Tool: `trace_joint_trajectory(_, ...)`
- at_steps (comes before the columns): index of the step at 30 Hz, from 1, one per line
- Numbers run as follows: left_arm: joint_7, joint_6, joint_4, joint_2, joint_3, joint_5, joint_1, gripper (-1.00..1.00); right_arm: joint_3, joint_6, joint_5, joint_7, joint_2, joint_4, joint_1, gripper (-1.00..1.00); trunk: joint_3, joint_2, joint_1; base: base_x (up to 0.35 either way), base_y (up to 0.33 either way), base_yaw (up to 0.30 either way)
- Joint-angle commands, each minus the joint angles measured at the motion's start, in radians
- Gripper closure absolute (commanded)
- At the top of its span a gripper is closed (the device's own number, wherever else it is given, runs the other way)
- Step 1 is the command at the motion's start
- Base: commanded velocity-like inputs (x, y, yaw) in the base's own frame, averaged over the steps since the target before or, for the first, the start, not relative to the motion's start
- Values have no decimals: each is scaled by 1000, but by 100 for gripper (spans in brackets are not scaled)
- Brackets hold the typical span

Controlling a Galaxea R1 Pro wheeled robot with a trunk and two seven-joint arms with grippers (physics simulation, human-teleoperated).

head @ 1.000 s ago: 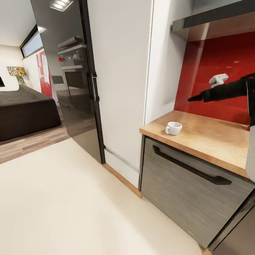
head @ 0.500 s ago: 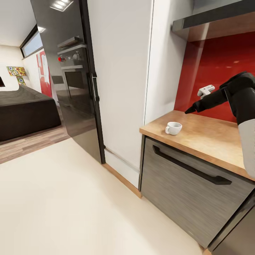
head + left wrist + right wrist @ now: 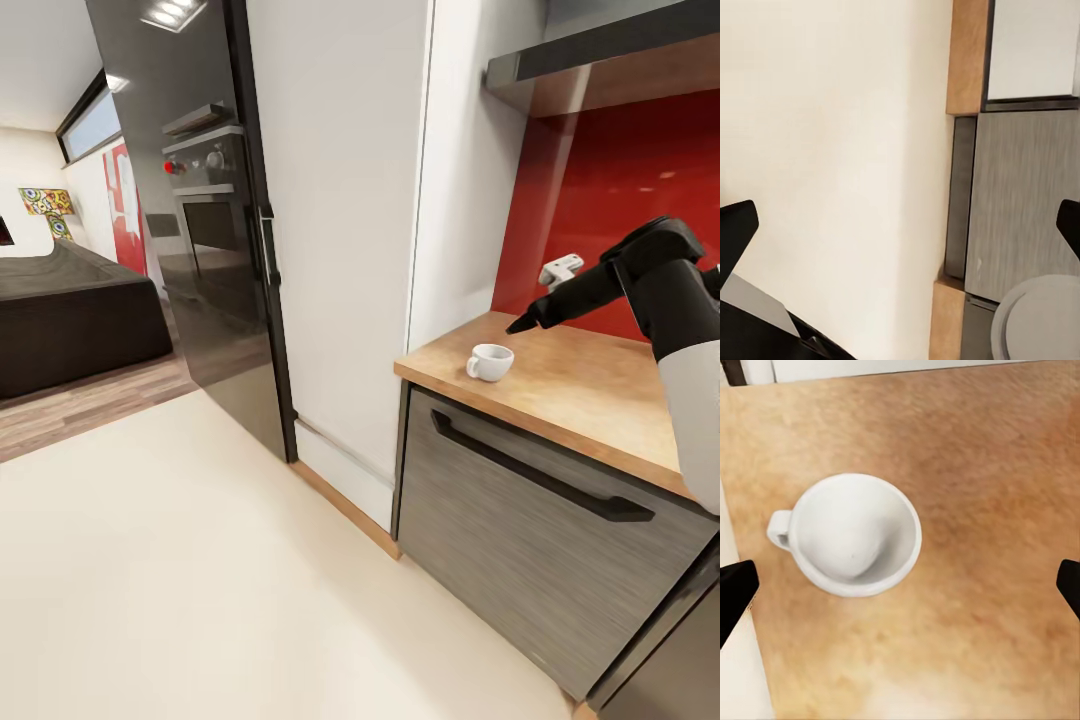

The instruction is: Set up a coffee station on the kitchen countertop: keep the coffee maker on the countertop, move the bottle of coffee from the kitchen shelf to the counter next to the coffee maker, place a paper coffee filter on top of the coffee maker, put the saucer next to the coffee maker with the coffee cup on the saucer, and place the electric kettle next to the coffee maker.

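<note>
**Right tool open above the coffee cup**

Here, on the wooden worktop [image 3: 590, 385], near its left front corner: white coffee cup [image 3: 490, 362], upright, handle toward the tall white cabinet [image 3: 340, 200]. Nothing inside the cup as seen from the right wrist camera [image 3: 855, 534]; handle pointing away from the middle of the worktop [image 3: 975, 585] toward its edge.

Above and a little behind the cup: right tool [image 3: 522, 323], reaching in from the right on a black forearm, tilted down toward the cup. Apart from the cup, not touching. Spread wide, with one dark fingertip [image 3: 735, 592] at each side of the right wrist picture and the cup between them, closer to one side.

Left tool [image 3: 900, 229]: likewise spread wide, black fingertips [image 3: 736, 232] at the two sides of the left wrist picture, nothing between them. Beyond it: pale floor [image 3: 832, 150], a grey wood-grain drawer front [image 3: 1027, 195] and a strip of wooden trim [image 3: 966, 56].

Behind the worktop: glossy red backsplash [image 3: 620, 190] under a dark shelf [image 3: 610, 60]. Below the worktop: grey drawer front [image 3: 540, 530] with a long black handle [image 3: 540, 470]. Left of the white cabinet: dark glossy tower with a built-in oven [image 3: 205, 190]. Farther left: cream floor [image 3: 200, 560] running into wood flooring and a dark sofa [image 3: 70, 310].
</note>
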Motion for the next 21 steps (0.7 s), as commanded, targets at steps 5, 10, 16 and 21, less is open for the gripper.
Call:
trace_joint_trajectory(5, -1, -2, -2, 0, -3, 3, 1, -100, 2, 6, 10, 18, -1, -1, -1, -100, -1, 0, 0, 0, 0, 0)
trace_joint_trajectory(10, -1, -2, -2, 0, -3, 3, 1, -100, 2, 6, 10, 18, -1, -1, -1, -100, -1, 0, 0, 0, 0, 0)
trace_joint_trajectory(16, -1, -4, -2, 2, -2, 3, 2, -100, -32, 5, -19, 40, 0, 28, -11, -100, -1, 0, 0, 0, 0, 0)
trace_joint_trajectory(21, -1, -4, -2, 3, -2, 3, 2, -100, -38, 5, -43, 52, 0, 49, -13, -100, -1, 0, 0, 0, 0, 0)
